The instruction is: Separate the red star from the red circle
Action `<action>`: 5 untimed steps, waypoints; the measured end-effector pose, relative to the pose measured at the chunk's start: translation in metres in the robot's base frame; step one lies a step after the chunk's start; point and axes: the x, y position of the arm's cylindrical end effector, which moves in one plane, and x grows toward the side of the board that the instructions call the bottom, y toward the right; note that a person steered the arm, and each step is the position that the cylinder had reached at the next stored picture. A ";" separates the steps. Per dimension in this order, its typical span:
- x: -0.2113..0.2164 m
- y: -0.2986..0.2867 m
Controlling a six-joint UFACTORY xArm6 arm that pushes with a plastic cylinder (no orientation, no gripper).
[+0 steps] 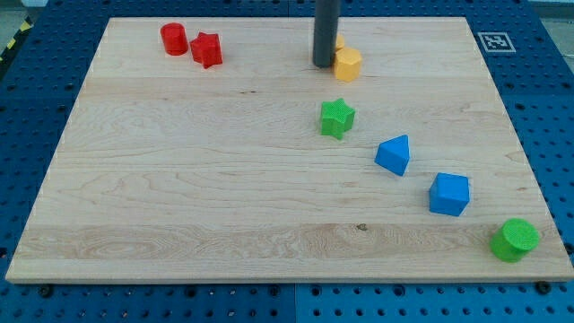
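Observation:
The red star (206,49) lies near the view's top left, right beside the red circle (174,39), which is on its left; the two nearly touch. My tip (323,64) stands near the view's top centre, well to the right of both red blocks. It is just left of a yellow hexagon block (348,65). A second yellow block (339,41) peeks out behind the rod.
A green star (337,117) lies below my tip. A blue block (394,154) and a blue cube-like block (448,194) run diagonally toward the view's bottom right, ending at a green circle (515,240). The wooden board (179,197) has blue pegboard around it.

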 end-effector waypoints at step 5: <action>-0.037 -0.108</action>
